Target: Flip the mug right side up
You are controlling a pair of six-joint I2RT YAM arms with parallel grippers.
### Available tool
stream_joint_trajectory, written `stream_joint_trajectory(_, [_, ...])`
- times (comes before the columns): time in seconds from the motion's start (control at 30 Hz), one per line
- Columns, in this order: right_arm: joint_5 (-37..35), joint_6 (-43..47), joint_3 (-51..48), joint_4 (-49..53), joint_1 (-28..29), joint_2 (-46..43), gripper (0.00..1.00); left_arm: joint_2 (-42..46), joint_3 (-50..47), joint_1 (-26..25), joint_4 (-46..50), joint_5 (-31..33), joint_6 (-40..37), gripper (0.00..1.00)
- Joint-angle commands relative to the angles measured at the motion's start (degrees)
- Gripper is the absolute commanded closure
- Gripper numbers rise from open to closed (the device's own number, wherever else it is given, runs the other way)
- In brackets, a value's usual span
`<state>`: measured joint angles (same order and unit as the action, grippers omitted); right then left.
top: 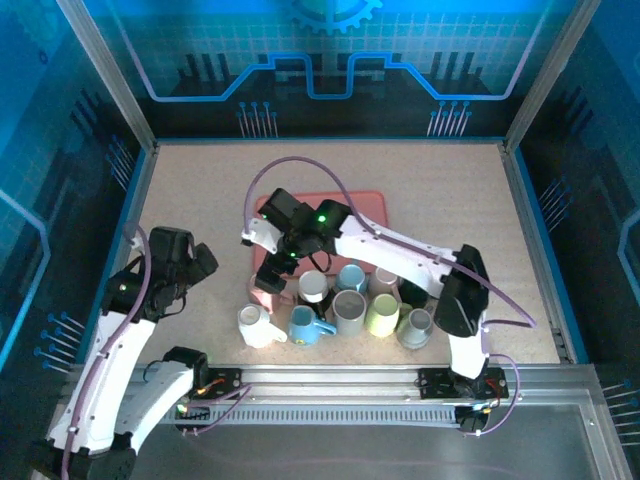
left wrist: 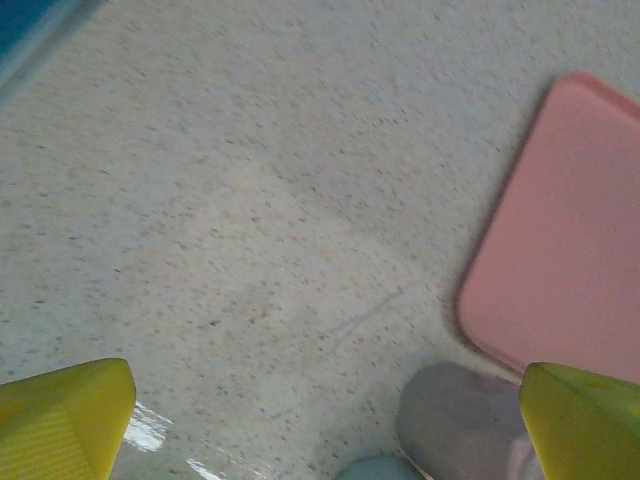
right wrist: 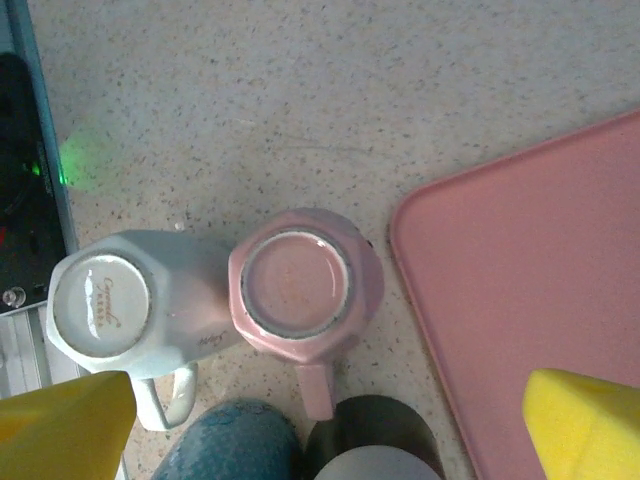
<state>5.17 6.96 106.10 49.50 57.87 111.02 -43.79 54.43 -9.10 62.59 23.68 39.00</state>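
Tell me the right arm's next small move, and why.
Probably lower the right gripper toward the pink mug. The jaws stand open and hold nothing. The mug stands bottom up just ahead of them, its handle toward the gripper. A white mug, also upside down, sits close beside it, so a careful descent seems wise.

The top external camera sits high behind the arm bases and looks down and forward over the whole worktop [top: 200, 200]. The left wrist camera hangs close over bare speckled surface, facing down, with the left pincer [left wrist: 320, 430] tips at its lower corners. The right wrist camera, also close, looks straight down onto the upturned pink mug [right wrist: 295, 285] and white mug [right wrist: 100, 305]. All three views share the pink tray [right wrist: 540, 280]. Blurred shapes at the left wrist view's bottom edge are possibly that same mug cluster.
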Motion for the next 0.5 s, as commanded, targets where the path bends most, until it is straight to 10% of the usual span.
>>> stream_joint_trajectory(0.0, [6.6,2.8,5.4,6.9,1.0,3.8,0.0,0.3,-0.3,0.3,2.3,6.0,2.7,0.01])
stream_joint_trajectory(0.47, [6.4,-0.1,23.1,16.5,1.3,19.7,0.0,3.6,-1.4,-2.0,-0.4,3.6,2.0,0.01])
